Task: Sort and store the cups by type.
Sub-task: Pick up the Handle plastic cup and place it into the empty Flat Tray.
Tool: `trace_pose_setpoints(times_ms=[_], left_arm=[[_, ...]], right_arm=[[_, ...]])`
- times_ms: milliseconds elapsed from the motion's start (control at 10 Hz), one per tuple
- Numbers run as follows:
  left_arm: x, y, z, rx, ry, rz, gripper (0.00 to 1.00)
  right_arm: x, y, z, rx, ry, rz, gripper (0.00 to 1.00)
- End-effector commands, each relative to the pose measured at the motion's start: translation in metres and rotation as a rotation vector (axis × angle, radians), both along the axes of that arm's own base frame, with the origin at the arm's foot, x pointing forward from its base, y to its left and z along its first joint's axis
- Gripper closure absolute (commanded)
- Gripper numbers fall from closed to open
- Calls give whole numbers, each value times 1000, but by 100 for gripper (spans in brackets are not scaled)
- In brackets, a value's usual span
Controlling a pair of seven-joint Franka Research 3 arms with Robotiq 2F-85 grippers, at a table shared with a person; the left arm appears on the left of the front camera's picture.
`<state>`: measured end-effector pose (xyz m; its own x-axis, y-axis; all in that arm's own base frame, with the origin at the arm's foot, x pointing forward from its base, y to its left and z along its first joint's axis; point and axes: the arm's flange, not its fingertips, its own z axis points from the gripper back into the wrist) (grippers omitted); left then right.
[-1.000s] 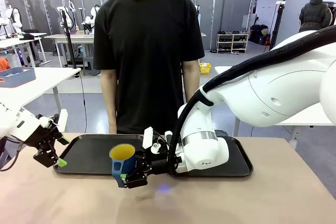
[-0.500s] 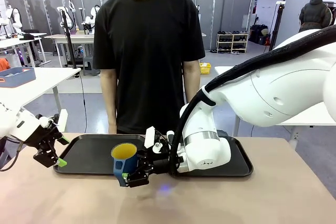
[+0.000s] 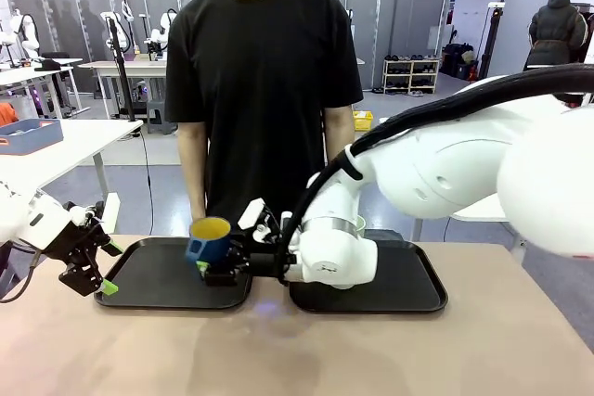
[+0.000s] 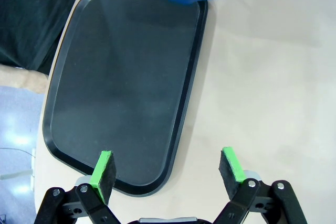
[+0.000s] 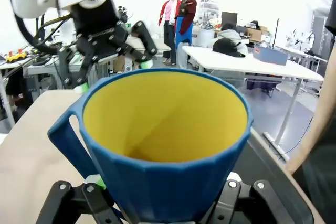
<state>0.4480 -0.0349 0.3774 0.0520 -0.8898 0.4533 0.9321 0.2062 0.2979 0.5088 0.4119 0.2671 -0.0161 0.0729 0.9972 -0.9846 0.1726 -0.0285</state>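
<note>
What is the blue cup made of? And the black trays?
The blue cup looks like smooth matte plastic: faceted sides, thin rim, yellow inside, though glazed ceramic is possible. The black trays look like matte plastic, with a soft dull sheen and rounded raised rims.

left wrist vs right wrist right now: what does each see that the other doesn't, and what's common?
Left wrist alone: a look down over the near end of the left black tray, whose bare floor runs its whole length.

Right wrist alone: the yellow inside of the blue mug and the left arm farther off.

Both: the left gripper, open, and the mug, gripped between green pads.
</note>
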Motion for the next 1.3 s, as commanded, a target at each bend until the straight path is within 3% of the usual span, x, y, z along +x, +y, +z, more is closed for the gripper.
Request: trace_pose_setpoints(times_ms=[0, 600, 1200], left_arm=[[-3, 2, -2, -8, -23, 3, 0], [-3, 2, -2, -8, -23, 3, 0], [-3, 2, -2, -8, -23, 3, 0]], right_arm=[[-9, 32, -26, -9, -18, -50, 31], [3, 61, -60, -45, -19, -199, 31], [12, 57, -81, -54, 39, -262, 31]])
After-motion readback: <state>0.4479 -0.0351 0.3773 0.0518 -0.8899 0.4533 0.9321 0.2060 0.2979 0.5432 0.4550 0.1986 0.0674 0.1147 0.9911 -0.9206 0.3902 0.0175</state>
